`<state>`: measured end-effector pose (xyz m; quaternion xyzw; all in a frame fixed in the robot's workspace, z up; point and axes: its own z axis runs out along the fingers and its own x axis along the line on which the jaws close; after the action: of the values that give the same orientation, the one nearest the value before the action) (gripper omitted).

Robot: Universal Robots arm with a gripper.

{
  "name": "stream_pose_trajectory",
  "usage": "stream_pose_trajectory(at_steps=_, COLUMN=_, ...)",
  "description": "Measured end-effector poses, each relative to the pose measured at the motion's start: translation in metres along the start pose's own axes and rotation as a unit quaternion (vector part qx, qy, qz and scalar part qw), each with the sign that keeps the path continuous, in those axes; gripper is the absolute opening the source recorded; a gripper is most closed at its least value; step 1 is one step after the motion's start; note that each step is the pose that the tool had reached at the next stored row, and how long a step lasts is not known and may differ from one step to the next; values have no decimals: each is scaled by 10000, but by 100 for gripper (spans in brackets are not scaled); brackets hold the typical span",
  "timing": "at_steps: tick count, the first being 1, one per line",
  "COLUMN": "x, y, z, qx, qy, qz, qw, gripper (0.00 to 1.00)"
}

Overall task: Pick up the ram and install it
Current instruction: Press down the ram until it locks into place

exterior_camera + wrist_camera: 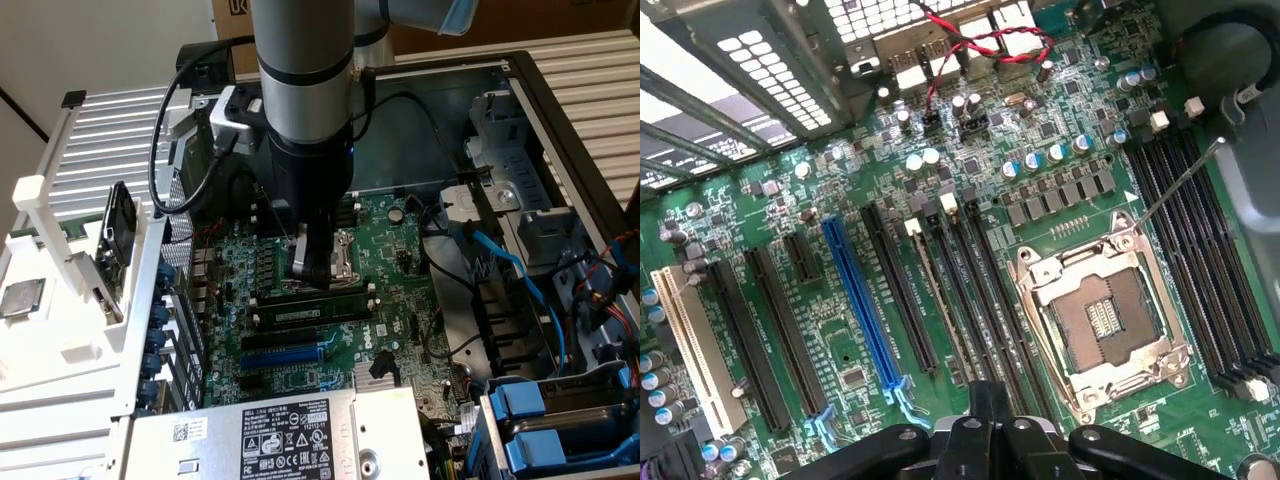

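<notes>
The ram [308,312] lies seated in a black slot on the green motherboard [400,330], just beside the open processor socket [1105,325], with the claw [312,268] directly above it, fingers drawn together, gripping nothing visible.

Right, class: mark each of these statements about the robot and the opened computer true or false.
1. The gripper hangs over the green motherboard. True.
2. The metal-framed processor socket holds a processor. False: it is empty, with its contacts bare.
3. A square silver processor chip lies on the white rack at the exterior view's left. True.
4. A card is plugged into the long blue plastic slot. False: that slot is empty.
5. The narrow green ram stick lies on the white rack. False: it sits along a black slot on the motherboard, close to the gripper.
</notes>
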<state>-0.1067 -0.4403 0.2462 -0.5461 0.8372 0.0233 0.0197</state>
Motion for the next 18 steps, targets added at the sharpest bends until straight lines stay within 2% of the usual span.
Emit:
stream_pose_trajectory(at_steps=1, x=0, y=0, z=2, qx=10, qy=-3, qz=172, qw=9999, gripper=11)
stream_pose_trajectory(at_steps=4, x=0, y=0, z=4, qx=25, qy=-8, qz=435, qw=9990, gripper=11)
stream_pose_trajectory(at_steps=9, x=0, y=0, z=6, qx=49, qy=-15, qz=843, qw=9964, gripper=11)
stream_pose_trajectory(at_steps=14, x=0, y=0, z=8, qx=73, qy=-23, qz=1252, qw=9921, gripper=11)
stream_pose_trajectory(at_steps=18, x=0, y=0, z=8, qx=93, qy=-29, qz=1589, qw=9872, gripper=11)
